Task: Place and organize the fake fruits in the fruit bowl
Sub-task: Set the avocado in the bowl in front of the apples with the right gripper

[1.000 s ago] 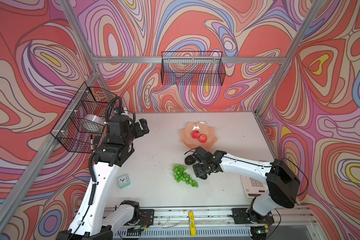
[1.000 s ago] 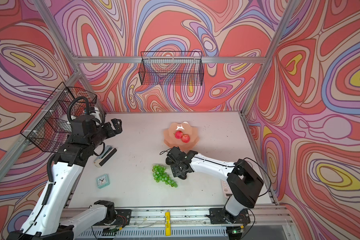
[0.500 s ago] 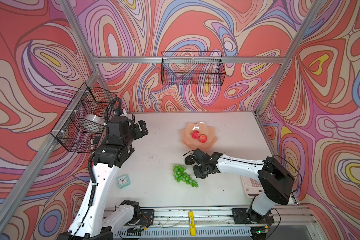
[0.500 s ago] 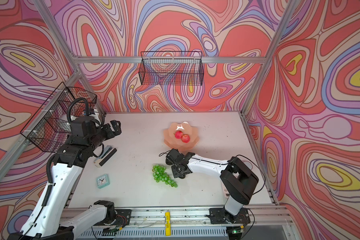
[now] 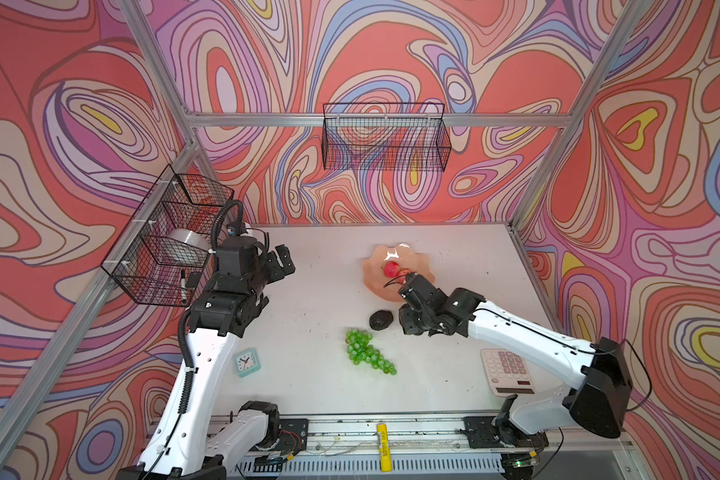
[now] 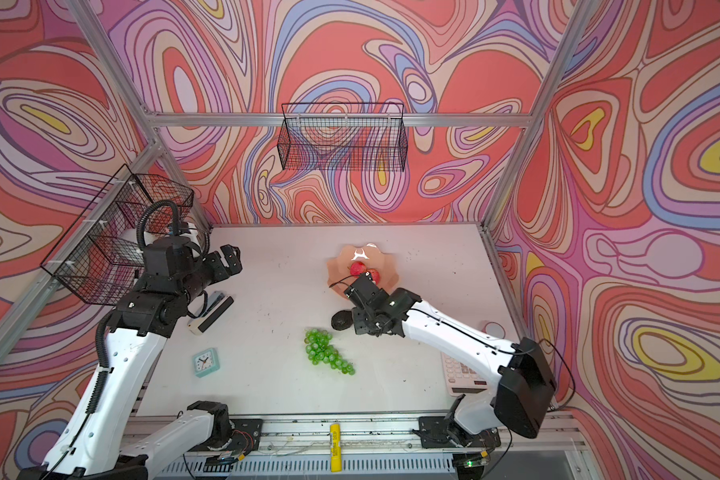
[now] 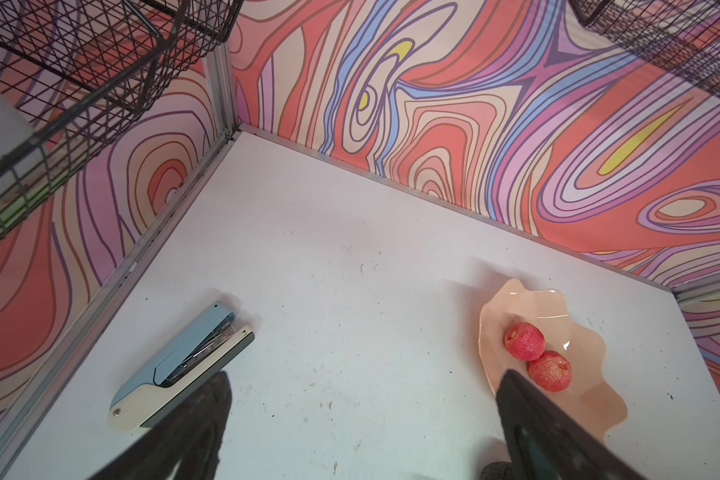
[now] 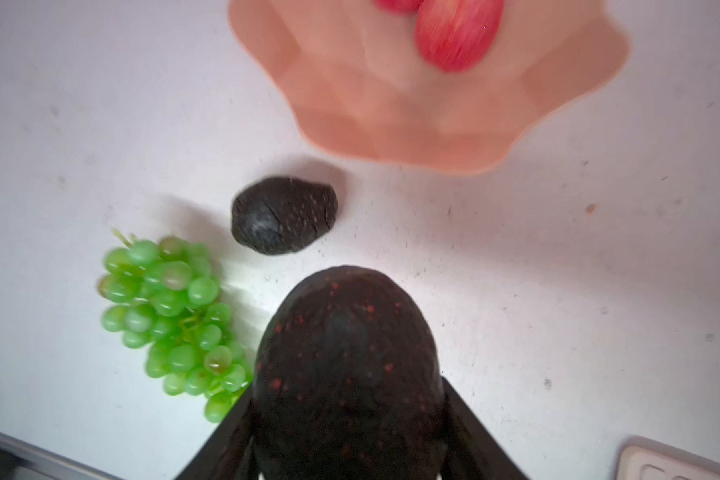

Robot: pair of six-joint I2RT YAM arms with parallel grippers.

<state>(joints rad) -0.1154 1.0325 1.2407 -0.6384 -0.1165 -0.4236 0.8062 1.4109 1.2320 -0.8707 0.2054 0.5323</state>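
Note:
The peach fruit bowl [image 5: 374,277] [image 6: 336,266] [image 7: 516,299] [image 8: 391,116] stands mid-table with two red apples [image 5: 390,269] [image 6: 358,268] [image 7: 523,340] in it. My right gripper [image 5: 410,322] [image 6: 360,322] [image 8: 348,395] is shut on a dark avocado [image 8: 346,353], held above the table just in front of the bowl. The other avocado [image 5: 381,320] [image 6: 341,320] [image 8: 283,214] lies on the table beside it. Green grapes [image 5: 368,353] [image 6: 327,351] [image 8: 167,316] lie nearer the front. My left gripper [image 5: 281,264] [image 6: 229,262] [image 7: 362,436] hangs open and empty at the far left.
A calculator [image 5: 510,372] lies front right and a teal clock [image 5: 247,361] front left. A stapler [image 6: 211,311] [image 7: 179,370] lies under the left arm. Black wire baskets hang on the back wall [image 5: 385,137] and the left wall [image 5: 163,245]. A pink-white tape roll [image 6: 494,330] sits by the right edge.
My right gripper has closed on an avocado and raised it off the table. The left arm has moved only slightly.

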